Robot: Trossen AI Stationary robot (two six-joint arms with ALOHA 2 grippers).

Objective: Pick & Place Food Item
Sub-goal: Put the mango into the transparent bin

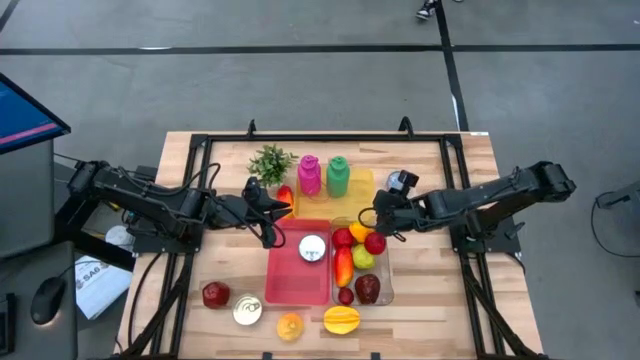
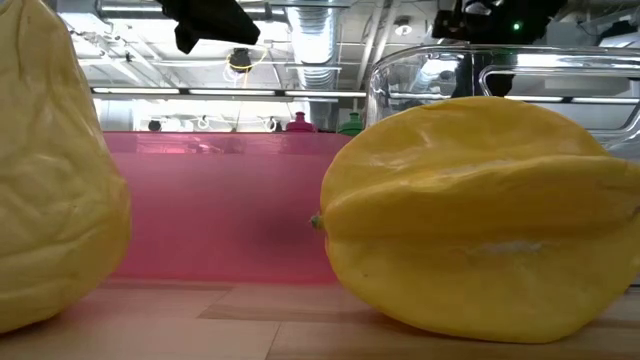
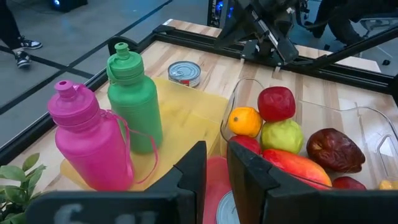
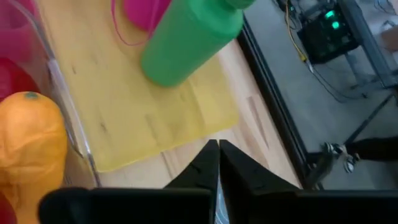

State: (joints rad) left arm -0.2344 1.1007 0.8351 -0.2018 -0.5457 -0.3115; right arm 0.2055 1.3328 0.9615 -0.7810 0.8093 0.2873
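High view shows left pincer [image 1: 283, 212] hanging over the pink tray's [image 1: 290, 280] far-left corner, just beside the yellow board [image 1: 365, 182], fingers nearly together with a thin gap, gripping nothing. Right pincer [image 1: 374, 217] sits at the clear bin's [image 1: 387, 290] far edge above the orange [image 1: 358, 231], fingers pressed closed and empty. Starfruit [image 1: 342, 319] lying on the counter [image 1: 430, 320] near the front edge, well apart from both.

Grey concrete floor [image 1: 300, 90] with dark tape lines. Wooden desk [image 1: 185, 160] on a black frame. Blue monitor [image 1: 25, 115] at one side, mouse [image 1: 47, 300] near it. Exposed ducting [image 2: 315, 30] and ceiling lights overhead. A person's shoe [image 1: 428, 10] at far edge.
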